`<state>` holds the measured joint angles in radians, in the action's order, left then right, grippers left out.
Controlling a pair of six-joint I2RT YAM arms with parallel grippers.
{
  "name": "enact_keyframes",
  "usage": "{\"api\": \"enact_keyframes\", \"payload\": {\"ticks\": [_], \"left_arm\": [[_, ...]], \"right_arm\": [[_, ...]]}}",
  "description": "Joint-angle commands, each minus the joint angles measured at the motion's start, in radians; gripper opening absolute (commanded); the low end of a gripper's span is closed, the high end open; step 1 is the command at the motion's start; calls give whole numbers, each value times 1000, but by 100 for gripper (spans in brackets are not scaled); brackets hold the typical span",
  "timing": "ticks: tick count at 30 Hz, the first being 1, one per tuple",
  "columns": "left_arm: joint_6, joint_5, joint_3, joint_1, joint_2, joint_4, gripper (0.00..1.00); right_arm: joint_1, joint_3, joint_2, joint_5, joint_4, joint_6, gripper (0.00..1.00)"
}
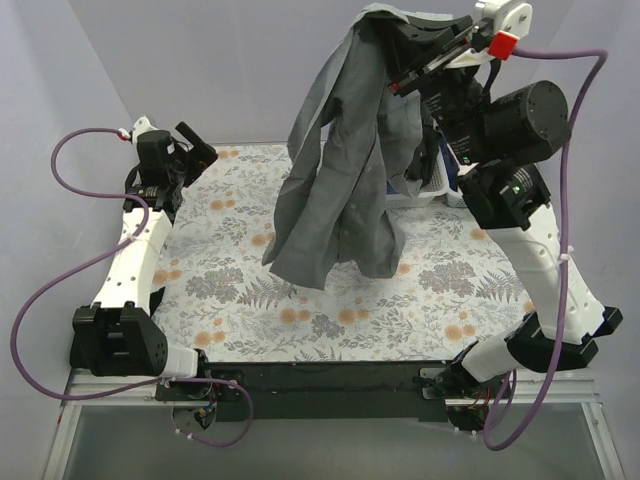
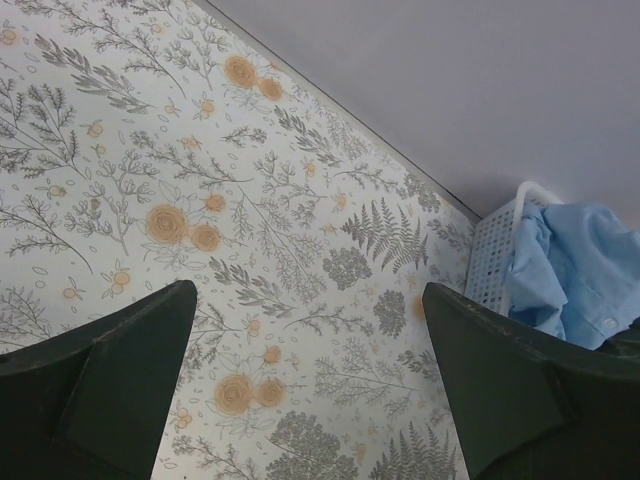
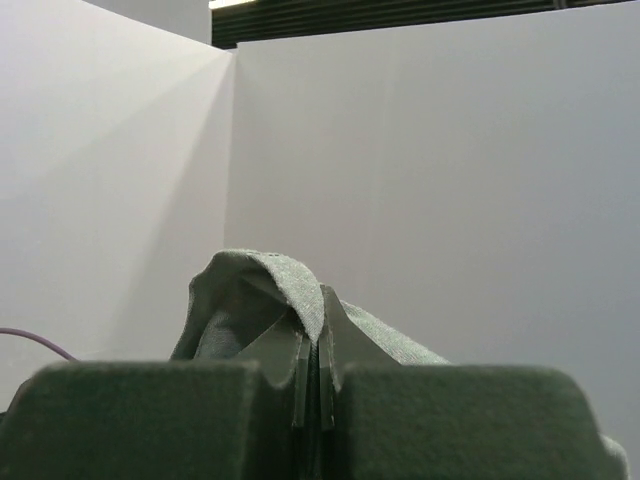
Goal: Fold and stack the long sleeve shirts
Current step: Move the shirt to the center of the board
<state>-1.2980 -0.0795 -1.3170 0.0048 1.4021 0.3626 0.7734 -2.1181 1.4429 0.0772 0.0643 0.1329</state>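
Mid-grey cloth: the long sleeve shirt (image 1: 335, 170) hangs full length from the right gripper (image 3: 312, 375), whose fingers are pressed together on a fold at its top, raised high over the middle of the floral table (image 1: 240, 290); whether the hem touches the table cannot be told; the left gripper (image 2: 308, 295) hovers at far left, fingers spread wide, holding nothing; a white lattice basket (image 2: 490, 255) holds light blue cloth (image 2: 575, 260).
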Motion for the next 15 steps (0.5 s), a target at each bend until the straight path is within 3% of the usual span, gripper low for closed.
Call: {"api": "enact_keyframes", "payload": {"ticks": [1,5,9,15], "left_arm": [[-47,-26,27,-6,-74,55,98],[-35,-22,32,29,-103,81,98],[5,30,77,29,-172,61,98],[77,263,203,29,-258,-2,98]], "right_arm": [[7,-23,77,-68,91,-65,1],[7,52,109,-22,89,-95,1],[3,242,70,120,91,-101,1],[-23,565,-25,312,57,-187,1]]}}
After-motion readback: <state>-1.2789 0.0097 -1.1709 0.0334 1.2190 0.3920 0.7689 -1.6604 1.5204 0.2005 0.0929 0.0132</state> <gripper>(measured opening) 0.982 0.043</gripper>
